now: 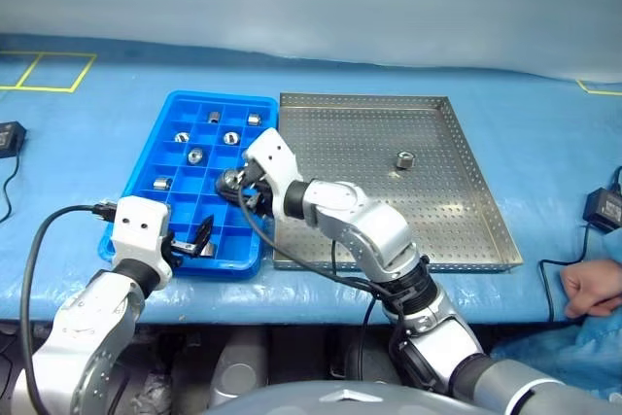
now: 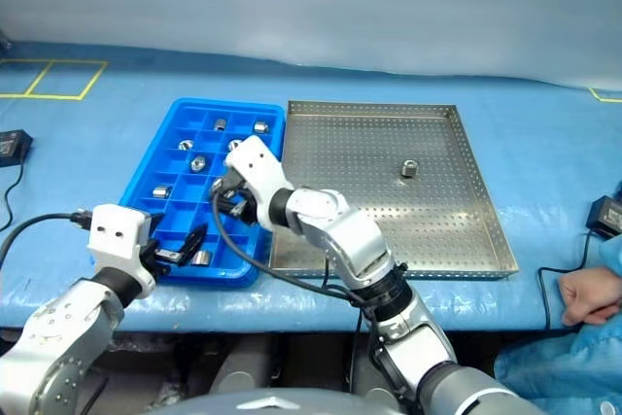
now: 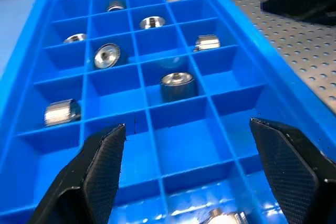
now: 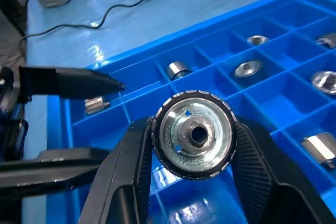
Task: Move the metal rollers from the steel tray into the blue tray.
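Roller in grip: the right gripper (image 4: 194, 174) clamps a shiny silver cylindrical metal roller (image 4: 193, 134) between its ribbed black fingers, bored end facing the wrist camera, its axis running along the fingers. Directly beneath lies the bright blue plastic gridded tray (image 1: 146, 203), left of centre in the head view, with several rollers already in its square cells. I judge lowering into a vacant cell comes next. The left gripper (image 1: 194, 241) hangs wide open over the tray's lower edge. One roller (image 1: 404, 159) remains on the perforated steel tray (image 1: 466, 230), right of centre.
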